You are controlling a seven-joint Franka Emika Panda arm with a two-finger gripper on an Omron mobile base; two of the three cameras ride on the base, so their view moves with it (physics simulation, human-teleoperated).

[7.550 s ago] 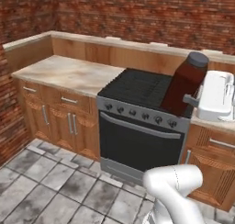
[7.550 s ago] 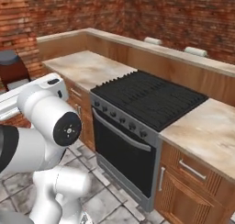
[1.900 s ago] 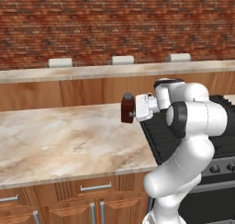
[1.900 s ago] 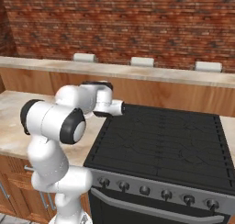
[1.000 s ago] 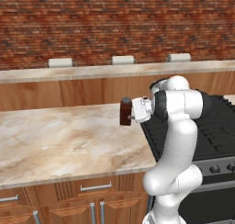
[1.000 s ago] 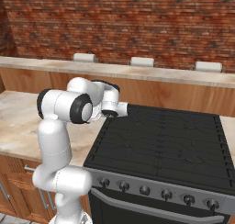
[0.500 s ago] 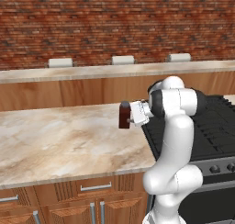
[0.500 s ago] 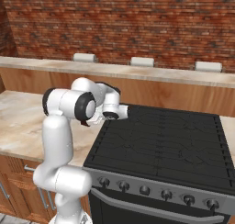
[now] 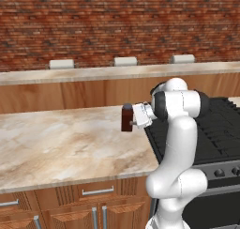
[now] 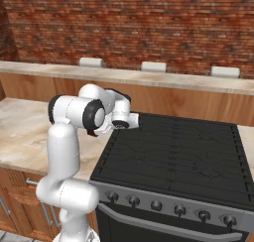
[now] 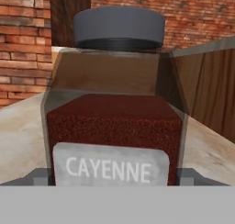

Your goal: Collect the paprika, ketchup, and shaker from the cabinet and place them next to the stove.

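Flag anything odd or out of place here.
Nothing is spilled or damaged. One oddity: the paprika jar, upright on the counter left of the stove, bears a label reading CAYENNE.

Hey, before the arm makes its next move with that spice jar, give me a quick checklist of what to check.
1. Jar is over the counter, just left of the stove: ok.
2. Jar stands upright: ok.
3. Cap is on the jar: ok.
4. Jar's base rests on the counter: cannot tell.
5. End effector straddles the jar; gripping or let go: cannot tell.
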